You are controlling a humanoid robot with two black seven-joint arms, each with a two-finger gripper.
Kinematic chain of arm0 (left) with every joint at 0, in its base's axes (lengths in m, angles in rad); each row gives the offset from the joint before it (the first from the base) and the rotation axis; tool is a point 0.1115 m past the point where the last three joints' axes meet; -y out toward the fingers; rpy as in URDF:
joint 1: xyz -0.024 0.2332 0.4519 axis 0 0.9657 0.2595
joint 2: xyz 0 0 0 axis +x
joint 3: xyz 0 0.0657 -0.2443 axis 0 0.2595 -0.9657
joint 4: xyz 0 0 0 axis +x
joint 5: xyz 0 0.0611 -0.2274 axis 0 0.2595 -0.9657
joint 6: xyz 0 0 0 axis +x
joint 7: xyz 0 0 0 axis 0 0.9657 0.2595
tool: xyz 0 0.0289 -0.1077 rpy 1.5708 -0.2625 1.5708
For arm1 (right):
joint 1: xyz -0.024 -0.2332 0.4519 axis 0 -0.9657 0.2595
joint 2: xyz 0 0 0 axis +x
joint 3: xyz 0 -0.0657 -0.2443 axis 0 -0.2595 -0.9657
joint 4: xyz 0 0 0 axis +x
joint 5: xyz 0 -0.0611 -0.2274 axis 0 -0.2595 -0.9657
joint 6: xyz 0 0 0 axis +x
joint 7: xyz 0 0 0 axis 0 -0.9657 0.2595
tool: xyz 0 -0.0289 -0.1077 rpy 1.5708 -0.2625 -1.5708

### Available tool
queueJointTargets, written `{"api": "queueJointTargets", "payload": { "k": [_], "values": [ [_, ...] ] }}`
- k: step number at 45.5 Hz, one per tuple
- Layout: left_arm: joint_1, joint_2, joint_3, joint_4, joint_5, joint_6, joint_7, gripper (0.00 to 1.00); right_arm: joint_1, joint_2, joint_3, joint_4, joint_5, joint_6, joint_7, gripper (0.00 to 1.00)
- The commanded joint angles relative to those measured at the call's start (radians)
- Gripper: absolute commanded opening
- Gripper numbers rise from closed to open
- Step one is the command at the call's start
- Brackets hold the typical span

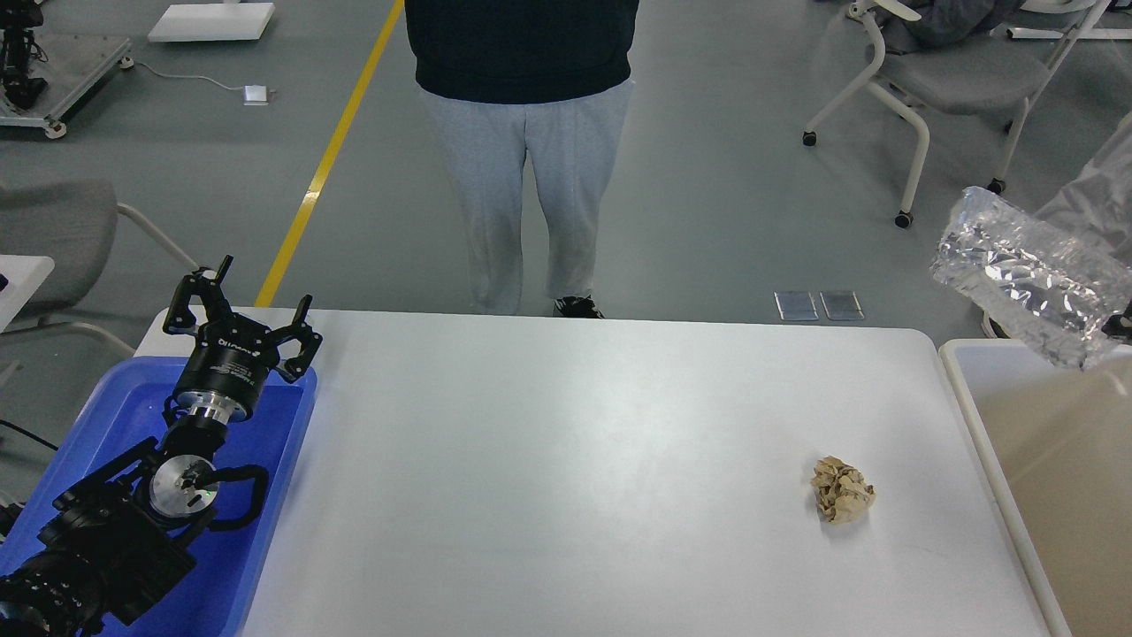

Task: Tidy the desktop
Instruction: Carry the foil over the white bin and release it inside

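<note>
The white desktop (566, 416) carries a crumpled brown paper ball (843, 501) near its right end. A crumpled silver foil bag (1030, 276) hangs in the air at the right edge, above the far end of the white-rimmed bin (966, 380). Only a dark sliver of my right gripper (1121, 324) shows at the frame's edge, at the bag's lower end, holding it. My left gripper (255, 296) is open and empty above the far end of the blue tray (287, 425).
A person in grey trousers (526, 168) stands at the desk's far edge. A wheeled chair stands at the back right, and another chair (53, 230) at the left. The bin shows a beige bottom.
</note>
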Motion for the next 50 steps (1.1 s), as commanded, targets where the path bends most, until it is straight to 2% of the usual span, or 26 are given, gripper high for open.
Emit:
{"api": "queueJointTargets", "payload": {
  "k": [1,17,26,31,39,50],
  "values": [
    [0.000,0.000,0.000,0.000,0.000,0.000,0.000,1.00,0.055,-0.054,0.000,0.017,-0.016,0.057,0.000,0.00],
    [0.000,0.000,0.000,0.000,0.000,0.000,0.000,1.00,0.038,-0.058,0.000,-0.037,-0.015,0.043,0.006,0.00],
    [0.000,0.000,0.001,0.000,0.000,0.000,0.000,1.00,-0.058,-0.005,0.011,-0.199,0.010,-0.001,0.103,0.00],
    [0.000,0.000,0.000,0.000,0.000,0.000,0.000,1.00,-0.121,0.030,0.008,-0.300,0.101,-0.004,0.148,0.00],
    [0.000,0.000,0.001,0.000,0.000,0.000,0.000,1.00,-0.224,0.106,0.011,-0.432,0.235,-0.034,0.178,0.00],
    [0.001,0.000,0.001,0.000,0.000,0.000,0.000,1.00,-0.358,0.228,0.020,-0.607,0.439,-0.092,0.253,0.00]
  ]
}}
